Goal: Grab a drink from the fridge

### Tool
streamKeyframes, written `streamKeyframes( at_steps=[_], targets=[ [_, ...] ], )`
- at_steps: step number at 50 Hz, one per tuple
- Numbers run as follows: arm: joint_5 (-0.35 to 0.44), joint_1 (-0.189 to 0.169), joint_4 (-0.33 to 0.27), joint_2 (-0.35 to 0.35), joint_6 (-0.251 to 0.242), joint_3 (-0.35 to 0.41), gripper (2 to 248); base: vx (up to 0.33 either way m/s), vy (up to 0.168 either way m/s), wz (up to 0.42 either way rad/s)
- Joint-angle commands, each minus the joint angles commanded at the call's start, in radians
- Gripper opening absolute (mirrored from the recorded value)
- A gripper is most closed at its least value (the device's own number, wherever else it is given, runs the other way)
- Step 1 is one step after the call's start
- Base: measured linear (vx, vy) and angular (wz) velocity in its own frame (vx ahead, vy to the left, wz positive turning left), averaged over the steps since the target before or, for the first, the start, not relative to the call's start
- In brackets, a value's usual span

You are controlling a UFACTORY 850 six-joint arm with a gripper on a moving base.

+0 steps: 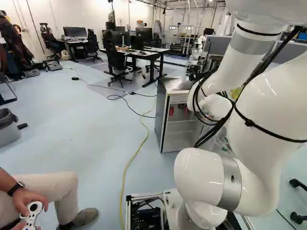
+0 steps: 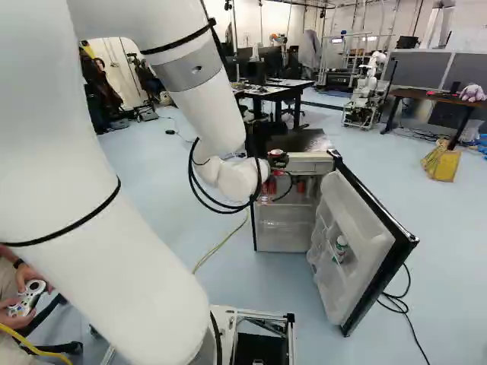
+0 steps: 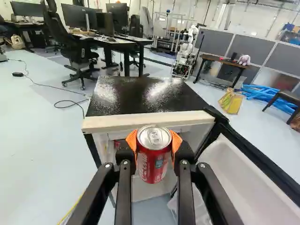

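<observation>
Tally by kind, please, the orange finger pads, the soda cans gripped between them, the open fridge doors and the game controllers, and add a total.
Orange finger pads: 2
Gripped red soda can: 1
Open fridge door: 1
Game controller: 1
Total: 5

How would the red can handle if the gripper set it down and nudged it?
The red can would probably slide or tip if nudged upright, being a narrow cylinder. On its side, its round wall would likely roll. Its smooth metal looks fairly stiff, though hard squeezing might dent it.
</observation>
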Motion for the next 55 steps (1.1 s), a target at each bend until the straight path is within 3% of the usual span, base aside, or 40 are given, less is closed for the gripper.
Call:
streamKeyframes(
  at_steps=[28, 55],
  targets=[
    [-0.029, 0.02, 0.0, 0.002, 0.0, -0.067, 92, 0.0, 0.0, 0.0],
    [-0.056, 0.04, 0.0, -0.066, 0.0, -0.143, 92, 0.0, 0.0, 0.0]
  ],
)
